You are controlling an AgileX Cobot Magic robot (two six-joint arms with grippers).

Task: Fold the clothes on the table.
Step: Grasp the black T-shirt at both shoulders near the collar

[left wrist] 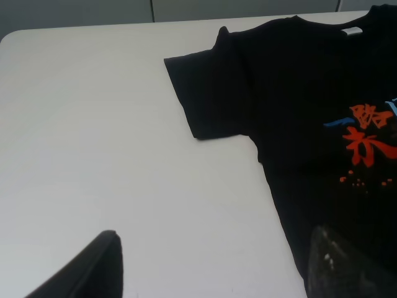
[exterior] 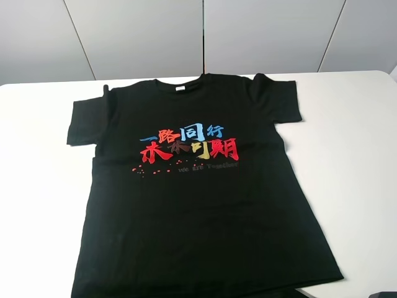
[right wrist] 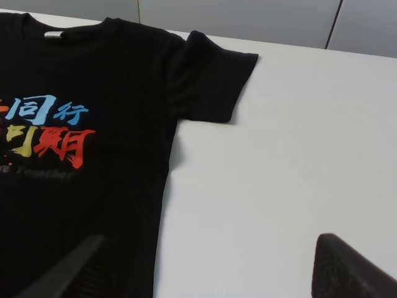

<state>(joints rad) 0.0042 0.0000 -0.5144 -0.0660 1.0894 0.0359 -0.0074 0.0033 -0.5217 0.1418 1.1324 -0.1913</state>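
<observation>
The clothes (exterior: 198,211), one black T-shirt with red, blue and yellow characters on the chest, lie spread flat and face up on the white table (exterior: 353,161), collar toward the far edge. In the left wrist view my left gripper (left wrist: 216,239) is open above the table beside the shirt's side seam (left wrist: 279,205), with the sleeve (left wrist: 208,93) further ahead. My right gripper (right wrist: 211,241) is open too, hovering over the other side edge of the clothes (right wrist: 93,186), short of that sleeve (right wrist: 211,81). Neither gripper holds anything. The high view shows neither gripper clearly.
Grey wall panels (exterior: 198,34) rise behind the table's far edge. Bare white tabletop lies on both sides of the shirt (exterior: 37,186). The hem reaches the near edge of the high view.
</observation>
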